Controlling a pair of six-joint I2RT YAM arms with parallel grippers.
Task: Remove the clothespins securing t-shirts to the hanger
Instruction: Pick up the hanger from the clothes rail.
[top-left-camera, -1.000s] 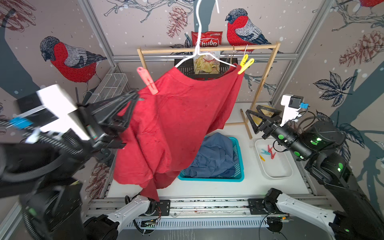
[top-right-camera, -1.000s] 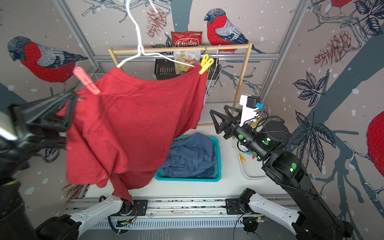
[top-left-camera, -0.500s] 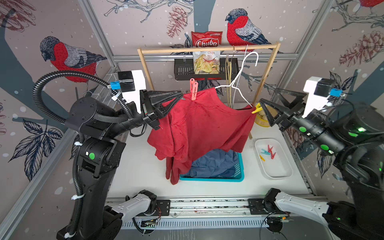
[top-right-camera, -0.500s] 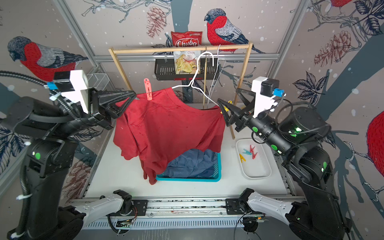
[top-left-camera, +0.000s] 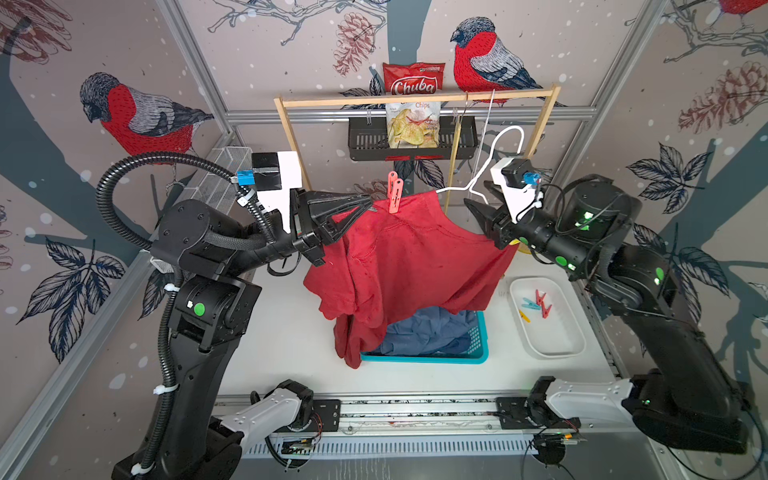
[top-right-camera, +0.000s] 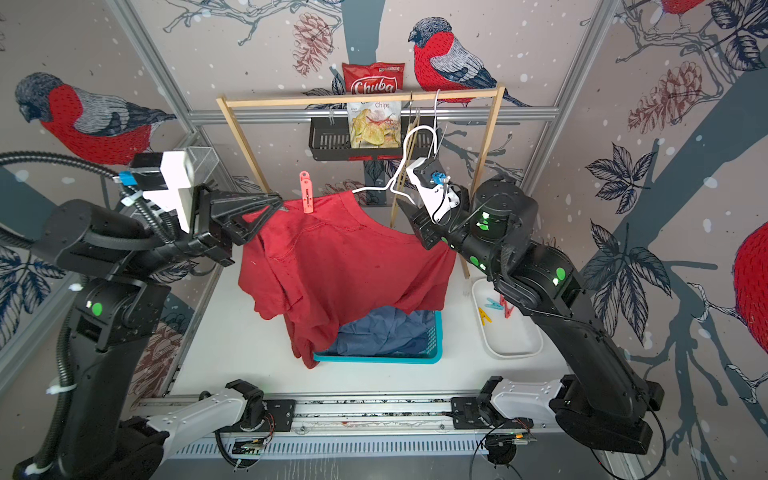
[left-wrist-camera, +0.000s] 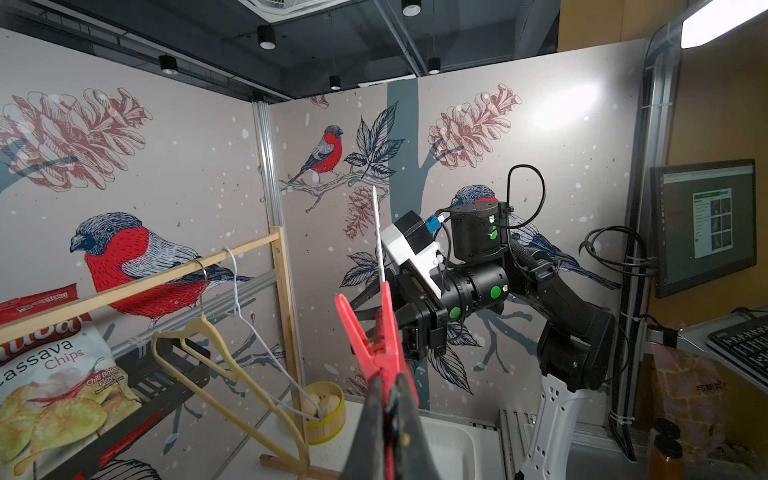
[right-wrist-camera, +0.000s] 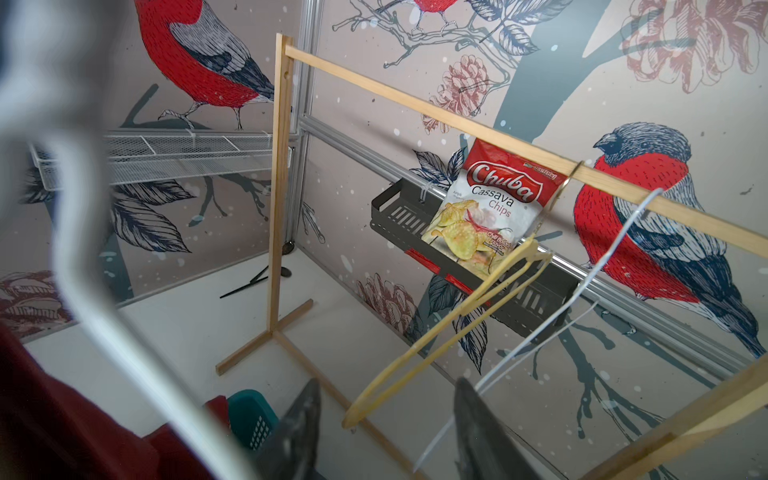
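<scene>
- A teal plastic basket (top-left-camera: 424, 357) with slotted walls stands at the front of the white table, a crumpled blue t-shirt (top-left-camera: 424, 332) heaped in it.
- Beside it, a smooth white oval tray (top-left-camera: 577, 332) holds loose clothespins (top-left-camera: 542, 303) in red, light blue and yellow.
- Above the basket a matte red t-shirt (top-left-camera: 415, 266) sags in soft folds, its hem brushing the basket.
- The left gripper (top-left-camera: 368, 203) is clenched on the shirt's shoulder.
- A red plastic clothespin (top-left-camera: 395, 193) stands upright, clipped just beside those fingertips.
- The right gripper (top-left-camera: 480, 199) is at the other shoulder under the thin white wire hanger (top-left-camera: 510, 128), jaws apart, gripping nothing.
- Behind stands a pale wooden rack (top-left-camera: 415, 99), with a glossy chips bag (top-left-camera: 413, 124) beyond it.
</scene>
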